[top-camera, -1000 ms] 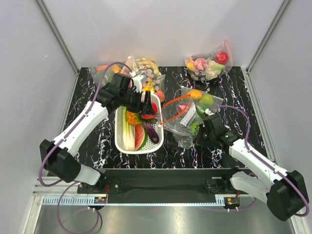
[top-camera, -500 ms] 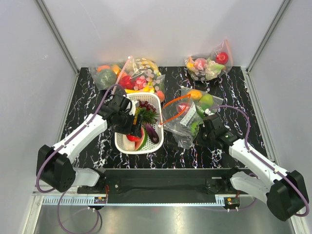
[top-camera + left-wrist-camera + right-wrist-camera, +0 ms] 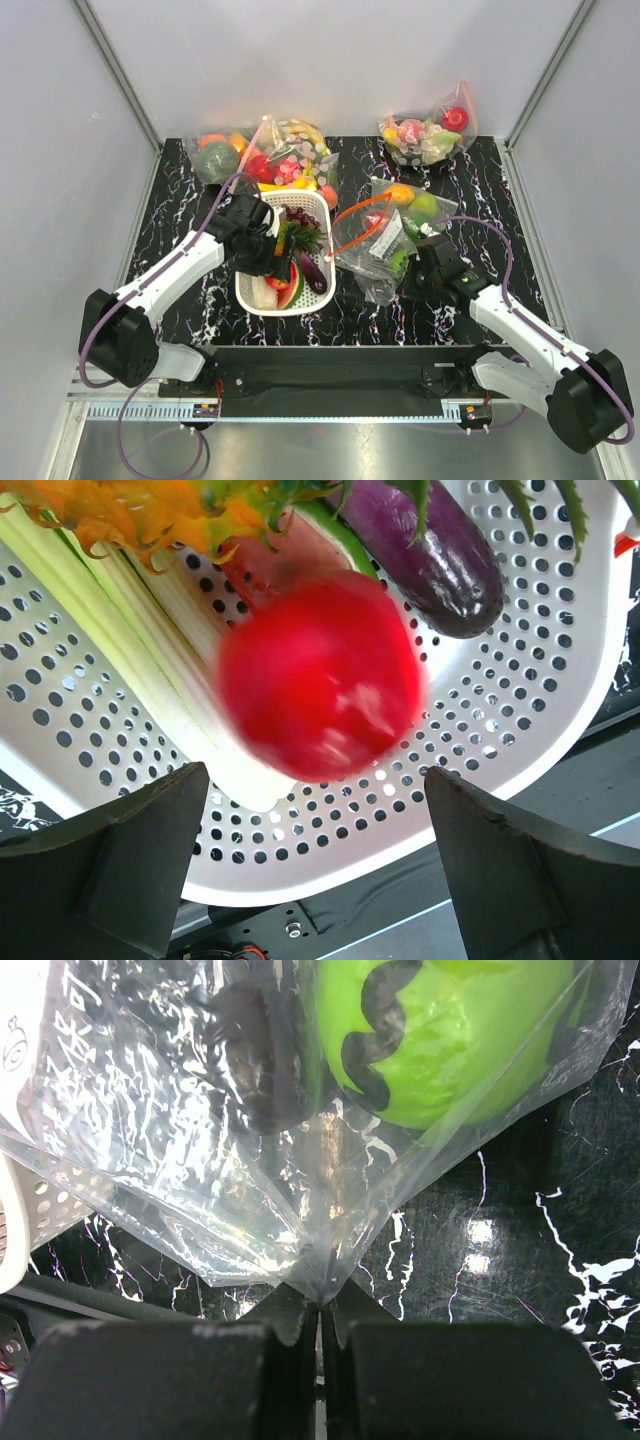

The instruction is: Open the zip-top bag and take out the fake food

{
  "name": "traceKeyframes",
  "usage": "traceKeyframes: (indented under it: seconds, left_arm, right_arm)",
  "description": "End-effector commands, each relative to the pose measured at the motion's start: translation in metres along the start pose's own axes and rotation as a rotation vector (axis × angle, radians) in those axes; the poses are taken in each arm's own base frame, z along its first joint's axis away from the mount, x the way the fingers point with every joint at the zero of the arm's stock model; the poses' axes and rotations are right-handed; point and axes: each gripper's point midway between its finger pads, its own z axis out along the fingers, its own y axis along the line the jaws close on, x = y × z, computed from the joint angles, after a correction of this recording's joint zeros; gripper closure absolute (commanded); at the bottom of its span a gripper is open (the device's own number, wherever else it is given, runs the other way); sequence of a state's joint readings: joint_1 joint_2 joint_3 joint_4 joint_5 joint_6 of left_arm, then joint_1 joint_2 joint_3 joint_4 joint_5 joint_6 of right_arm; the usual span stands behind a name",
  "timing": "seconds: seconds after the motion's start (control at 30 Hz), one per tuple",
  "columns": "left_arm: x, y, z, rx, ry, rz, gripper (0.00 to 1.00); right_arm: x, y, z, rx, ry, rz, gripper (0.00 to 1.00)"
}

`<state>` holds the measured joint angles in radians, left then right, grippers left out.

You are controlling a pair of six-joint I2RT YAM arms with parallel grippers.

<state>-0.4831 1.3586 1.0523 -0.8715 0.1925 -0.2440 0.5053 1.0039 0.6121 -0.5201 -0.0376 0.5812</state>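
The zip-top bag point(image 3: 372, 248), clear with an orange-red zip strip and white label, lies right of the white basket point(image 3: 246, 296). My right gripper point(image 3: 412, 272) is shut on the bag's near corner, seen in the right wrist view point(image 3: 320, 1305). A green round fruit point(image 3: 450, 1030) is still inside the bag point(image 3: 180, 1130). My left gripper point(image 3: 270, 262) hangs open over the basket point(image 3: 500, 730). Below its jaws point(image 3: 312, 790) a red round fruit point(image 3: 320, 675) is blurred, free of the fingers. The pineapple point(image 3: 130, 505) lies in the basket, its green crown point(image 3: 300, 237) showing.
The basket also holds a leek point(image 3: 120, 640), an eggplant point(image 3: 430, 540) and a watermelon slice point(image 3: 293, 288). A clear bag with an orange and a green apple point(image 3: 412, 205) lies behind the zip-top bag. A white-dotted bag point(image 3: 295, 150) and other food bags point(image 3: 430, 135) stand at the back.
My left gripper moved from the basket's far right side toward its near end and lower. The red fruit it carried is now out of its jaws. The right arm has not moved.
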Motion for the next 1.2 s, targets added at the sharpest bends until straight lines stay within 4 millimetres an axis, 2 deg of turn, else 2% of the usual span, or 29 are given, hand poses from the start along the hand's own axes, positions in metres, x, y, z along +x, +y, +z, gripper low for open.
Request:
traceKeyframes:
  seconds: [0.0,0.13,0.23,0.4,0.5,0.63,0.7,0.77,0.8,0.83,0.97,1.17]
  left_arm:
    - [-0.018,0.0,-0.006,-0.016,-0.063,0.007,0.05]
    - [-0.025,-0.002,-0.013,-0.013,-0.092,0.012,0.07]
    - [-0.046,-0.009,-0.027,-0.004,-0.156,0.023,0.09]
    - [-0.101,-0.036,-0.058,0.081,-0.329,0.043,0.12]
    - [-0.123,-0.054,-0.061,0.158,-0.372,0.043,0.14]
    - [-0.152,-0.074,-0.052,0.213,-0.37,0.055,0.2]
    - [-0.16,-0.086,-0.047,0.234,-0.373,0.08,0.23]
    - [-0.17,-0.096,-0.037,0.26,-0.362,0.091,0.3]
    - [-0.17,-0.101,-0.024,0.265,-0.332,0.099,0.33]
    - [-0.171,-0.105,-0.021,0.271,-0.321,0.103,0.36]
    - [-0.18,-0.137,-0.018,0.311,-0.324,0.161,0.41]
    - [-0.183,-0.16,0.008,0.336,-0.274,0.183,0.44]
  right_arm:
    - [-0.01,0.007,-0.004,-0.015,-0.034,-0.006,1.0]
    - [-0.009,0.008,-0.004,-0.018,-0.031,-0.011,1.0]
    - [-0.01,0.008,-0.004,-0.018,-0.033,-0.008,1.0]
    - [-0.009,0.008,-0.004,-0.019,-0.032,-0.011,1.0]
    - [-0.009,0.008,-0.004,-0.019,-0.032,-0.011,1.0]
    - [-0.01,0.008,-0.004,-0.021,-0.033,-0.013,1.0]
    - [-0.01,0.008,-0.004,-0.023,-0.033,-0.011,1.0]
    - [-0.01,0.008,-0.004,-0.024,-0.034,-0.013,1.0]
    - [-0.01,0.009,-0.004,-0.024,-0.034,-0.013,1.0]
    - [-0.01,0.008,-0.004,-0.022,-0.032,-0.013,1.0]
    - [-0.009,0.008,-0.005,-0.022,-0.034,-0.01,1.0]
    - [-0.009,0.008,-0.005,-0.022,-0.034,-0.01,1.0]
